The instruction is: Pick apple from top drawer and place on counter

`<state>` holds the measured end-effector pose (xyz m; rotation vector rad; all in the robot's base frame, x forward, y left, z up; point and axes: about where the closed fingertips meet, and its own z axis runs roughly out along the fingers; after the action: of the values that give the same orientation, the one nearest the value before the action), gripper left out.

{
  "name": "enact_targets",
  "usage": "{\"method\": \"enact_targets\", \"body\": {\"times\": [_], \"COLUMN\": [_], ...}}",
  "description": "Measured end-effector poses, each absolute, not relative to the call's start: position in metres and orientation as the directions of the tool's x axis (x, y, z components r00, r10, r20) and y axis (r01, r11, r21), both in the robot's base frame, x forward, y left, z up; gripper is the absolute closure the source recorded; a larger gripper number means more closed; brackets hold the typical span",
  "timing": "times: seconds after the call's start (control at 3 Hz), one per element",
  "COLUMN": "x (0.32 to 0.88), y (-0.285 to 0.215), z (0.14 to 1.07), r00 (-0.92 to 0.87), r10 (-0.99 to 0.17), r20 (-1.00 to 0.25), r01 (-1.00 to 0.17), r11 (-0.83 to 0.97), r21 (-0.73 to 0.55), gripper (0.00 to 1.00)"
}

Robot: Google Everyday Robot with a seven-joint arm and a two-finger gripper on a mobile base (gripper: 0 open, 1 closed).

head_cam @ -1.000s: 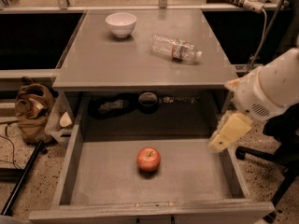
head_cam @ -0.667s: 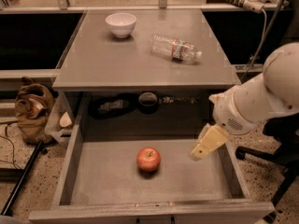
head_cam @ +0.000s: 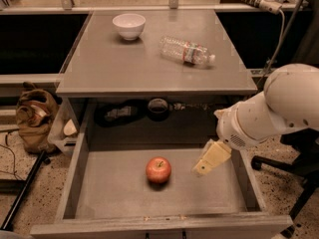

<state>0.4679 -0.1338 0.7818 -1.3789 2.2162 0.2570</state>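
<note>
The red apple (head_cam: pixel 158 170) with yellowish patches lies on the flat bottom of the open grey top drawer (head_cam: pixel 119 195), near its middle. My gripper (head_cam: pixel 205 167) hangs over the drawer's right part, a short way to the right of the apple and not touching it. It comes down from the white arm (head_cam: pixel 271 116) that enters from the right. The grey counter (head_cam: pixel 124 68) lies above and behind the drawer.
A white bowl (head_cam: pixel 129 25) stands at the counter's back left. A clear plastic bottle (head_cam: pixel 187 51) lies on its side at the back right. A brown bag (head_cam: pixel 35 118) sits on the floor to the left. A chair base (head_cam: pixel 294 168) stands at the right.
My gripper has moved left and down over the drawer, from near its right wall toward the apple. The apple has not moved.
</note>
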Motion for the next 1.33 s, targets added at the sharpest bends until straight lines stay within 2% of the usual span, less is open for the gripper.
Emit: {"method": "enact_targets", "body": {"times": [1.33], "x": [0.502], "y": [-0.096], "z": [0.667], "r00": [-0.347], "r10": [-0.708], "r20": [-0.615], "r01": [-0.870], "r11": [0.488], "r21": [-0.071], "gripper": [0.00]}}
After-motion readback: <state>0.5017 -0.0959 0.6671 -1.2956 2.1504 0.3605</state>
